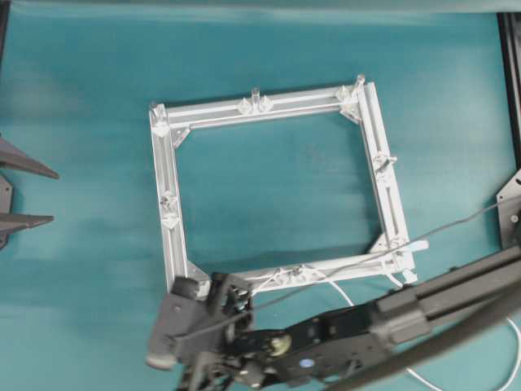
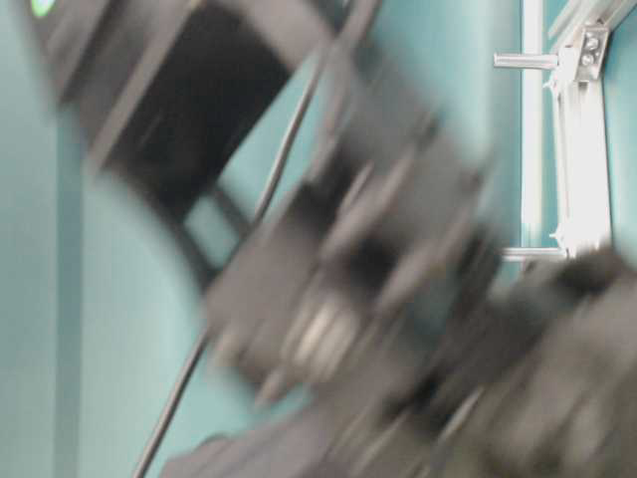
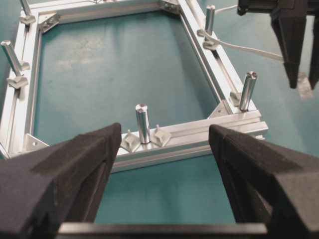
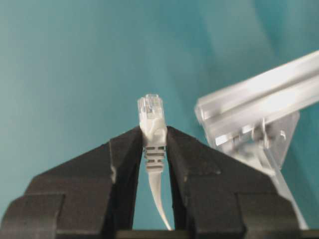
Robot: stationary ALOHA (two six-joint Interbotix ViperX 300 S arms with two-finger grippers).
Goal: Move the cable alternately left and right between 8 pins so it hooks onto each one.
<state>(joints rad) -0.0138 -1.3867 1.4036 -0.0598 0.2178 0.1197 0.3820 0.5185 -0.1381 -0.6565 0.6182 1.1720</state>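
While right gripper (image 4: 154,144) clamps cable (image 4: 152,124) | left gripper (image 3: 164,144) agape

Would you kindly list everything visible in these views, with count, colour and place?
frame: one, silver aluminium square, middle of the teal table.
pins: eight upright silvery posts, on brackets at the frame's corners and sides.
cable: one, white, running along the frame's near rail and off toward the lower right; its plug is clamped in the right pincer.
left pincer: black, open, at the left edge in the overhead view, facing the frame.
right pincer: black, shut on the plug, at the frame's near-left corner.
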